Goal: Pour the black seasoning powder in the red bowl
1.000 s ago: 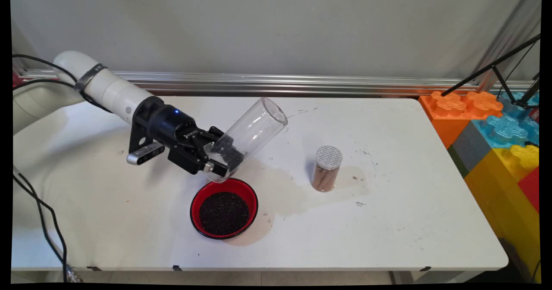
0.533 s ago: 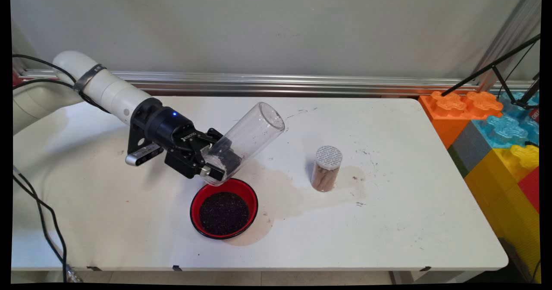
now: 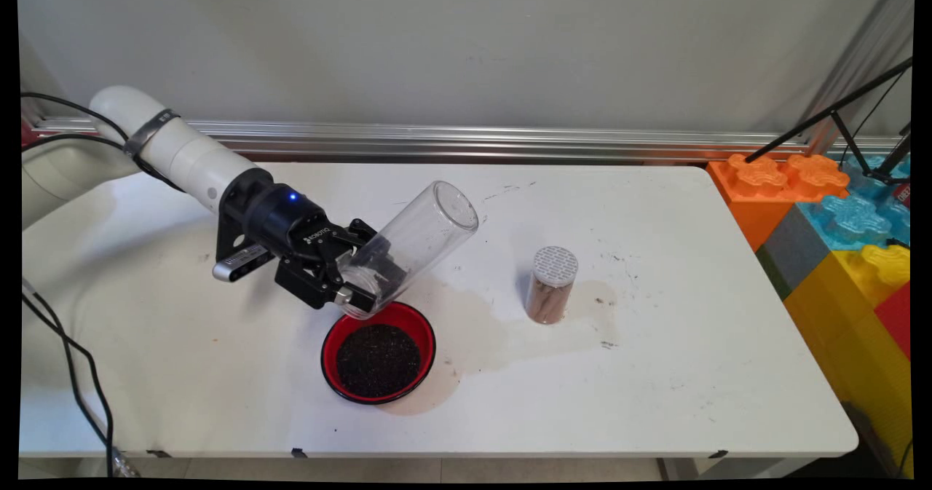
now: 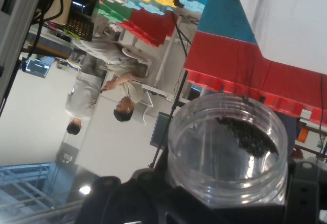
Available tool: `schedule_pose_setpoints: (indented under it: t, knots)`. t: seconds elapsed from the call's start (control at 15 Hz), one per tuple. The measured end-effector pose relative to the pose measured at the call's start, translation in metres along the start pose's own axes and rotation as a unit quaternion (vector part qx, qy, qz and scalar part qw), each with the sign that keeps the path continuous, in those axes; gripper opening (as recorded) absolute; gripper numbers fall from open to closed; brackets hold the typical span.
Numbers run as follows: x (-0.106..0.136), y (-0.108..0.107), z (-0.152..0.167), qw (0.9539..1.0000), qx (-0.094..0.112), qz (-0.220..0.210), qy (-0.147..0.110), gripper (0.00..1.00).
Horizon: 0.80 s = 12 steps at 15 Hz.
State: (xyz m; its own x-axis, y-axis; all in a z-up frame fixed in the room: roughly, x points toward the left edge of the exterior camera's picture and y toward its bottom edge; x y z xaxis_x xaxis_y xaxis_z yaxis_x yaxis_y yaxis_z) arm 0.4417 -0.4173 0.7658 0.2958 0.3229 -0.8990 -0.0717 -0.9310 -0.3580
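the arm [image 3: 182, 156] reaches in from the left, fingers [image 3: 358, 298] clamped, hand tilted.

Red bowl [image 3: 378, 354] sits right under the gripper [image 3: 362, 286] — shaker jar [image 3: 551, 285] stands well off right, with bare table [image 3: 692, 359] beyond.

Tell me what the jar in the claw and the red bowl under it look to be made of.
The jar, held tilted by the claw, looks like clear plastic or possibly glass: see-through walls, glossy highlights, and a threaded mouth in the hand view. The red bowl looks like smooth plastic or possibly glazed ceramic: an even red, slightly shiny rim with a dark outer edge, holding dark granules.
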Motion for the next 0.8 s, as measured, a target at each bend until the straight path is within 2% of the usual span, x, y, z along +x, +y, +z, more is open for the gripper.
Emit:
schedule_pose_setpoints:
  t: [0.8]
  knots:
    - [-0.0047,-0.0030,0.0050,0.9999,-0.002,0.005,-0.008,0.00]
